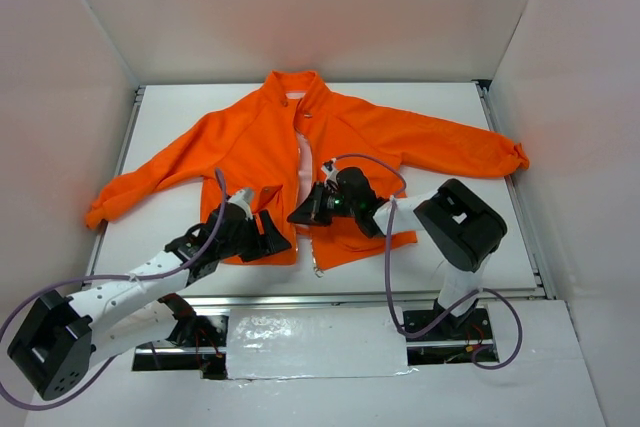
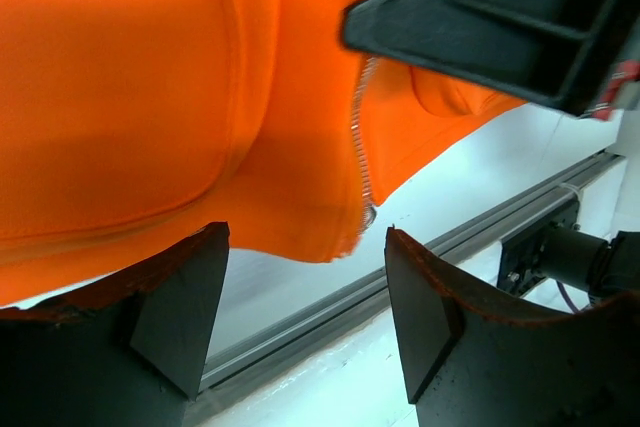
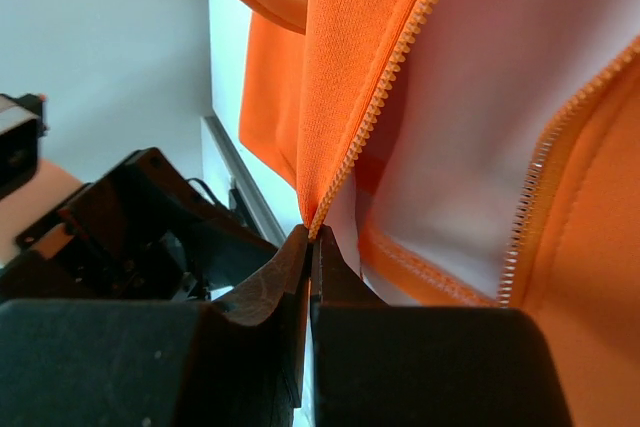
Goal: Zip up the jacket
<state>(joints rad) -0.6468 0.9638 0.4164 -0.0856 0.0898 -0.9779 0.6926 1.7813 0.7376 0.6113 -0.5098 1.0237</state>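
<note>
While spread unzipped on the table [image 1: 180, 112], collar farthest from the arms: orange jacket [image 1: 250, 137] pinched on the zipper [image 3: 385, 87] edge some way above its foot by the closed right gripper [image 3: 312, 237], apparently to anchor it; left gripper [image 2: 305, 242] gaping at the lower edge, holding nothing.

A white worktop [image 1: 440, 105] lies evenly lit, plain white walls [image 1: 300, 7] rising behind and on both sides of it, a metal rail [image 1: 300, 298] along its near edge.
</note>
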